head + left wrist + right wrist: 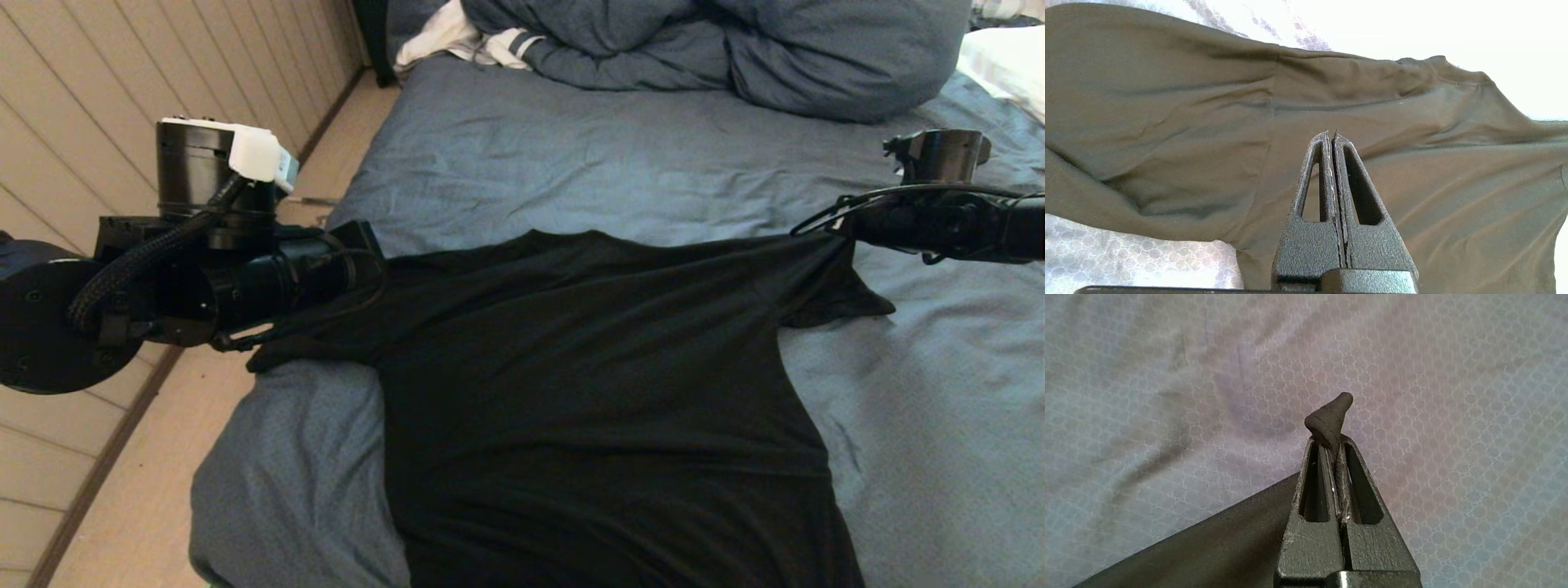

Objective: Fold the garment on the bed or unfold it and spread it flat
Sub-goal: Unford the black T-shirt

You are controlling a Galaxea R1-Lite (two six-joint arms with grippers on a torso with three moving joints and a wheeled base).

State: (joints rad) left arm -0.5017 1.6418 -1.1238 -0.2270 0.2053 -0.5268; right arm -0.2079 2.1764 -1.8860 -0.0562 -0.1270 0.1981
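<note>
The garment [588, 367], a black T-shirt with its plain side up, lies on the bed [571, 155] with its upper edge held by my right gripper. At the shirt's left shoulder my left gripper [374, 265] [1331, 134] is shut, and its tips are empty above the garment [1188, 122]. My right gripper [820, 234] [1333, 439] is shut on the upper edge of the right sleeve, near its end. A twisted nub of the garment [1329, 416] sticks out past its tips above the slate-blue sheet [1167, 375]. The lower body of the shirt rests flat toward the bed's near edge.
A bulky blue-grey duvet [735, 49] is piled at the head of the bed, beside a white striped cloth [457, 41] and a white pillow [1008, 57]. The bed's left edge drops to a wooden floor [163, 490].
</note>
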